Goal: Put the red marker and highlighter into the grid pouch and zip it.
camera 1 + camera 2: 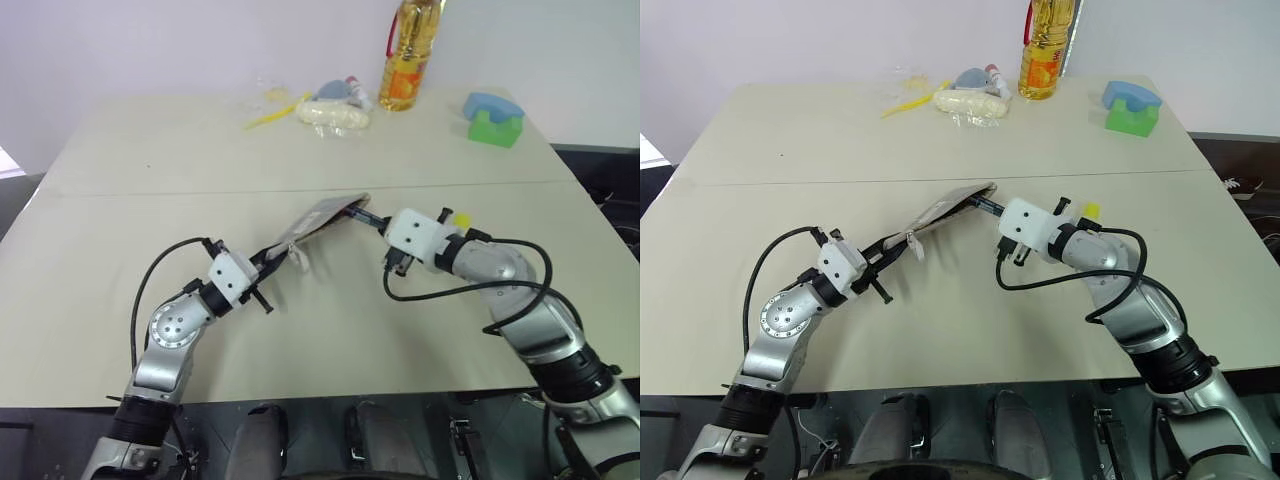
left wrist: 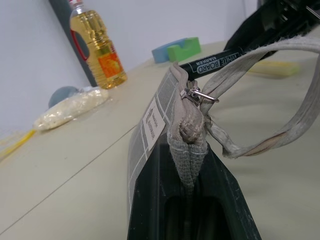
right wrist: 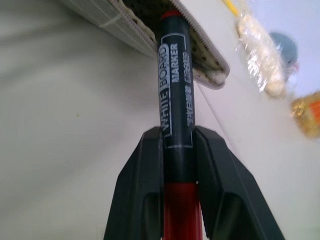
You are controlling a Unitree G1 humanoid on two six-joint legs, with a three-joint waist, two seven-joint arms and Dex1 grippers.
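The grid pouch (image 1: pixel 325 218) hangs tilted above the table's middle, its near end pinched by my shut left gripper (image 1: pixel 266 266); the zipper ring (image 2: pixel 200 94) and a loose strap sit by the fingers. My right gripper (image 3: pixel 177 135) is shut on the red marker (image 3: pixel 176 100), a red barrel with a black labelled section. The marker's far end pokes into the pouch's open mouth (image 3: pixel 200 55). The yellow highlighter (image 1: pixel 462 217) lies on the table just behind my right wrist.
At the table's far side stand an oil bottle (image 1: pixel 410 55) and a blue-and-green block (image 1: pixel 494 118). A plastic bag of white grains (image 1: pixel 335 115), a grey-blue object (image 1: pixel 333 92) and a thin yellow stick (image 1: pixel 270 117) lie there too.
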